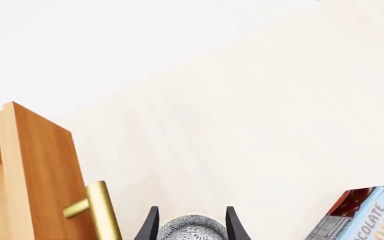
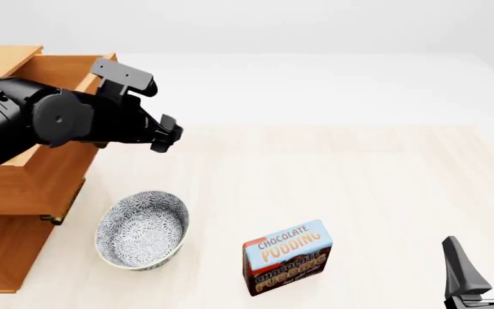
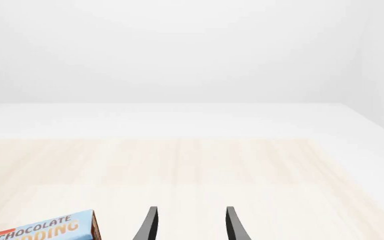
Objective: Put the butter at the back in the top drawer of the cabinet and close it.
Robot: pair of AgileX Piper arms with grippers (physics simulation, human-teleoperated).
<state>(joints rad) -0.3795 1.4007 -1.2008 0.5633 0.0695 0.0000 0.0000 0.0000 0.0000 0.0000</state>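
The butter is out of view in every frame. The cabinet point(image 2: 2, 257) stands at the left of the front view, and its top drawer point(image 2: 33, 187) is pulled out, brass handle point(image 2: 65, 201) on its front. My left arm reaches over the drawer. The left gripper point(image 2: 165, 132) hangs just past the drawer's front, open and holding nothing. In the left wrist view this gripper point(image 1: 192, 210) sits beside the drawer front point(image 1: 45, 170) and its handle point(image 1: 102, 210). My right gripper point(image 2: 480, 248) point(image 3: 188, 210) stands open and empty at the near right.
A grey patterned bowl point(image 2: 141, 230) point(image 1: 192, 229) sits on the table in front of the cabinet, below the left gripper. A blue-and-brown chocolate pudding box point(image 2: 287, 257) point(image 1: 369, 215) point(image 3: 42, 229) stands upright right of the bowl.
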